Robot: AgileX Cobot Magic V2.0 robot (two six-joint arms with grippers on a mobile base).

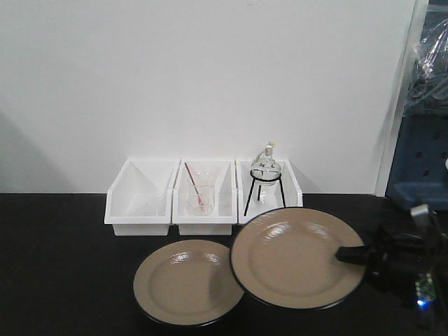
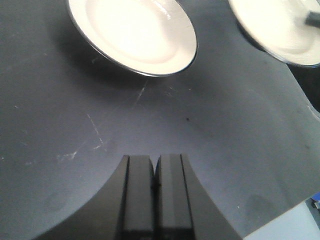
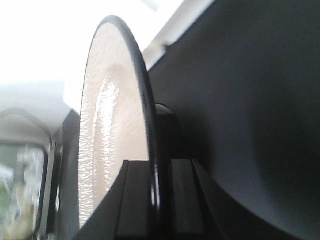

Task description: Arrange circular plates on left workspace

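Held plate: the held plate (image 1: pixel 294 259) hangs by its right rim, seemingly raised off the table (image 1: pixel 63 266). Its left edge overlaps the right edge of the other plate, in front of the right-hand bin.
Resting plate: the resting plate (image 1: pixel 185 283) lies flat on the table, in front of the middle bin.
Right pincer: the right pincer (image 1: pixel 350 253) is clamped on the held plate's thin black rim, one finger on the tan face and one on the dark underside.
Left pincer: the left pincer (image 2: pixel 155 170) has its jaws pressed together with nothing between them, low over bare table near the resting plate.
Handling: the plates look stiff, glossy and breakable, probably fairly heavy for an edge grip. The glaze is likely slippery, so a rim hold could let the plate pivot or sag. The rim is the only place to take hold, as a flat plate offers no other purchase.
Surroundings: three white bins (image 1: pixel 142 199) stand in a row behind the plates. The middle one holds a beaker (image 1: pixel 199 192), the right one a flask (image 1: pixel 266 164) on a tripod stand (image 1: pixel 264 192).
In the way: the overlap with the resting plate risks a clink or chip on lowering, and the glassware sits just behind.
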